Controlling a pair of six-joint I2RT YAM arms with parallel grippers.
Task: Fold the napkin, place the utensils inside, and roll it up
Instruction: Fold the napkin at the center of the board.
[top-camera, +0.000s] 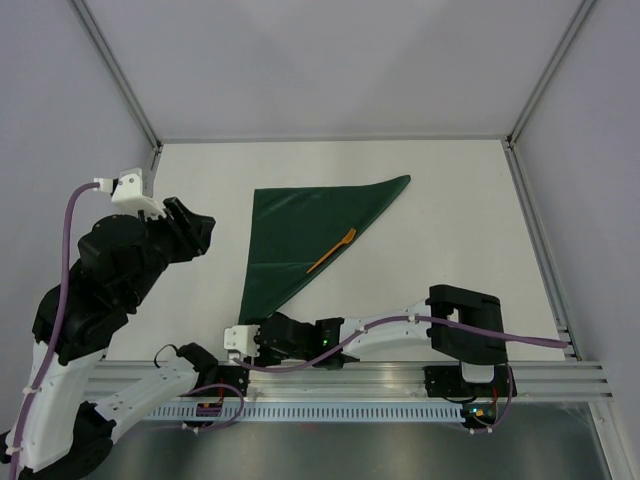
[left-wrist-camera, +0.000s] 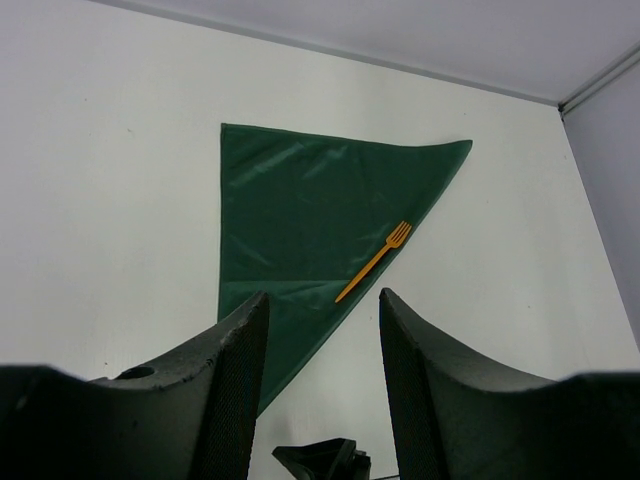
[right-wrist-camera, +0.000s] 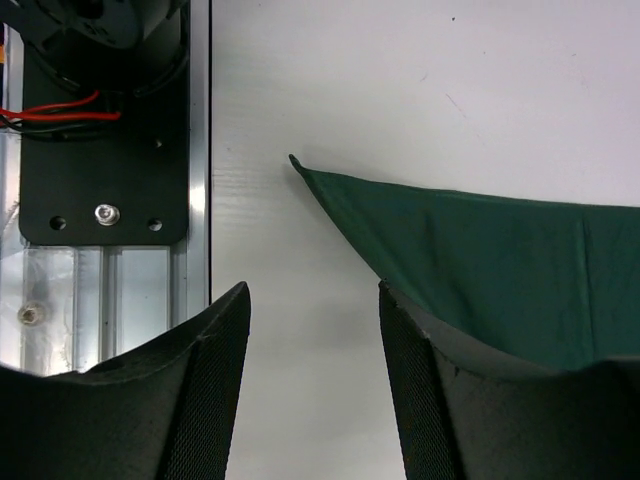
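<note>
The dark green napkin (top-camera: 295, 235) lies folded into a triangle on the table (top-camera: 450, 220), with an orange fork (top-camera: 331, 251) on it by its long edge. The right gripper (right-wrist-camera: 312, 300) hovers low, just short of the near corner, jaws apart and empty. The left gripper (left-wrist-camera: 322, 305) hangs raised, likewise open and empty. Rolling appears to be the next step, and it calls for pinching that corner.

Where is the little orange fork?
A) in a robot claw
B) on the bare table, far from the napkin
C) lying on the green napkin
C: the orange fork lies flat on the green napkin, close to its slanted edge.
</note>
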